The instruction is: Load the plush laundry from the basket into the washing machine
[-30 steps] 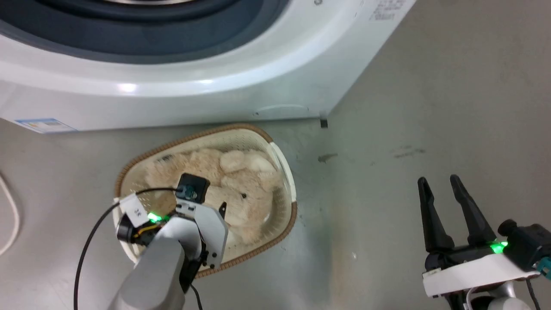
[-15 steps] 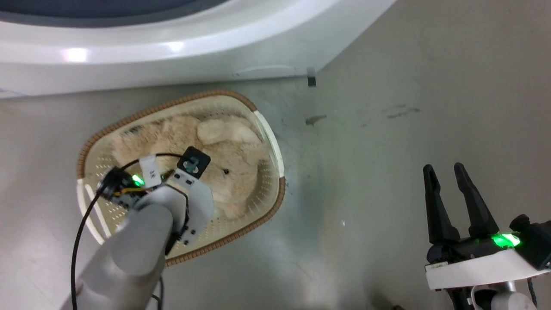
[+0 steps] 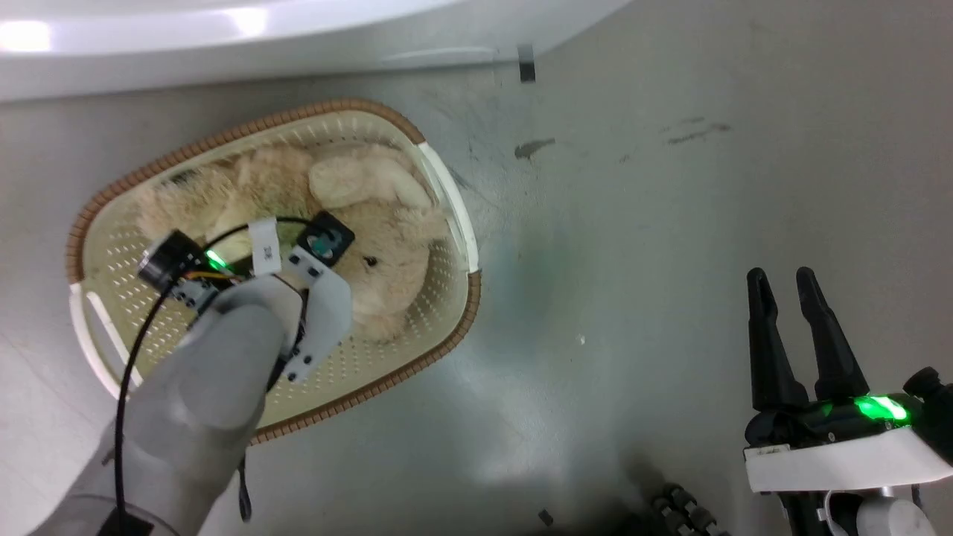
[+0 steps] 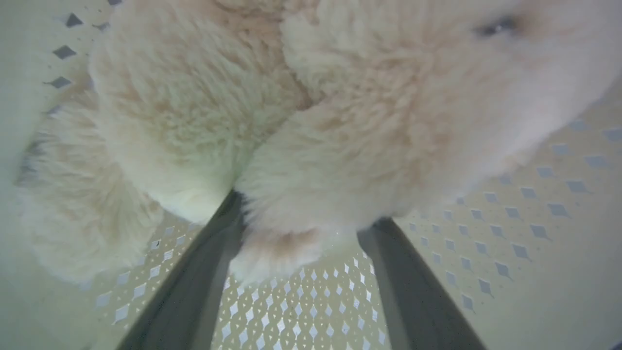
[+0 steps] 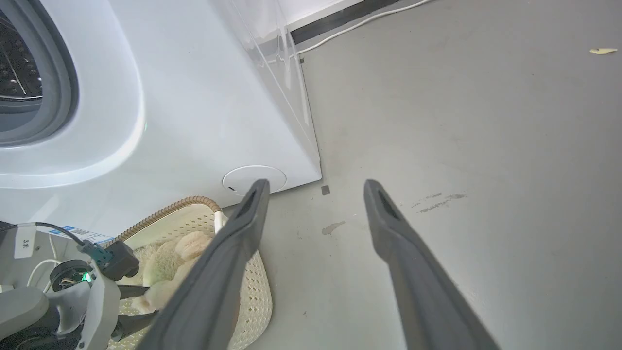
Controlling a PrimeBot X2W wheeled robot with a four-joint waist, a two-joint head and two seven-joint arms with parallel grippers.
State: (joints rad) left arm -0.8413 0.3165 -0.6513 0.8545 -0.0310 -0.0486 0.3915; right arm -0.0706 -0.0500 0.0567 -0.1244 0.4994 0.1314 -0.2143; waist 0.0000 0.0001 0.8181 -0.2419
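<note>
**Left jaws astride the plush toy in the basket**

The left gripper (image 4: 306,214) points down into the laundry basket (image 3: 417,320). Its two dark fingers are parted and their tips are sunk in the fur of the plush toy (image 3: 372,223). One rounded lobe of the toy sits between the jaws, and the rest of the body spreads ahead of them and to either side. The jaws stand open and are not pressed onto the lobe, whose lower end looks narrower than the gap. The toy's long axis appears to run across the gap rather than along the fingers, so closing here would likely pinch a limb, not the trunk. The toy rests on the basket's perforated bottom.

The right gripper (image 3: 780,277) hangs well apart from the basket over bare floor, its jaws open and empty. The left arm is plainly the nearer one.

The basket stands on a smooth grey floor (image 3: 633,223) marked by a few dark scuffs, just beside the foot of the white washing machine (image 5: 194,97). Past the right jaws, the machine's grey door ring (image 5: 63,73) shows with the drum behind it. The ring sits higher than the basket, so the load calls for a lift up and over the rim.
</note>
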